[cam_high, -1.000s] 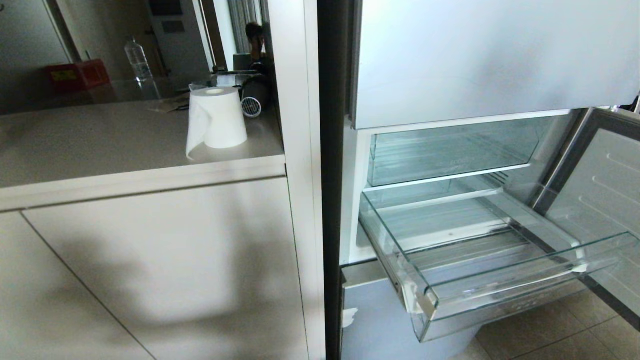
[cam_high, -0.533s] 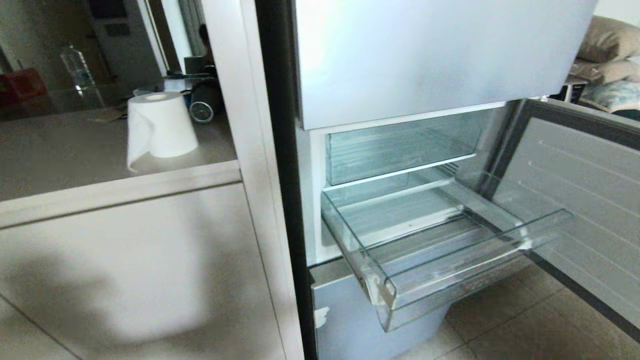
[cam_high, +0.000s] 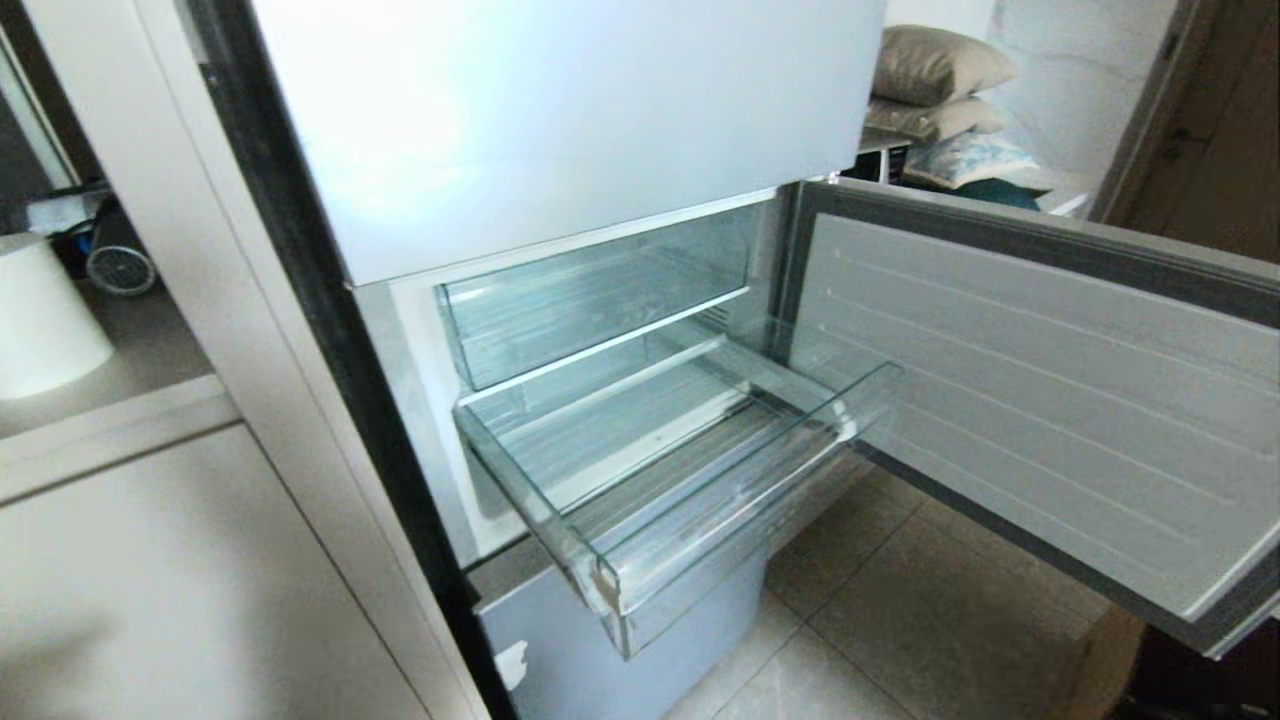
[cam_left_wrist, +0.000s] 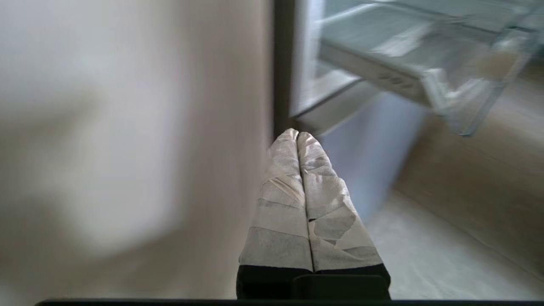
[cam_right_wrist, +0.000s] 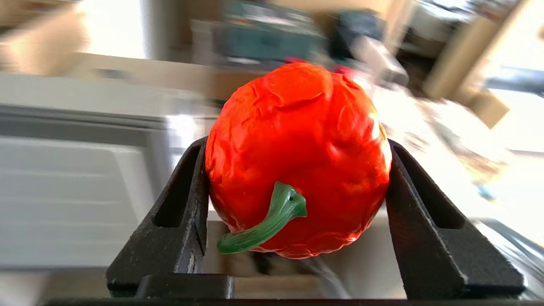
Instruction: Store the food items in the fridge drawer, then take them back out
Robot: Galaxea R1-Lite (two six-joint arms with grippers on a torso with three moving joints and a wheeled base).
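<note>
step: we are carrying food to store | right hand (cam_right_wrist: 297, 182): clamped on the orange-red ribbed toy pumpkin with green stem (cam_right_wrist: 297, 157), clear of the wide clear-plastic fridge drawer (cam_high: 700, 500) | left hand (cam_left_wrist: 297, 136): closed, empty, below drawer | drawer: pulled out, empty | next: lower pumpkin into drawer, release

pillows (cam_high: 935, 65) stacked behind open fridge door (cam_high: 1040, 400) (right).

Daylight glares off the upper fridge panel (cam_high: 560, 110) in the head view's upper centre. Both wrist views are motion-blurred in the background; only the orange-red toy (cam_right_wrist: 297, 157) stays sharp.
</note>
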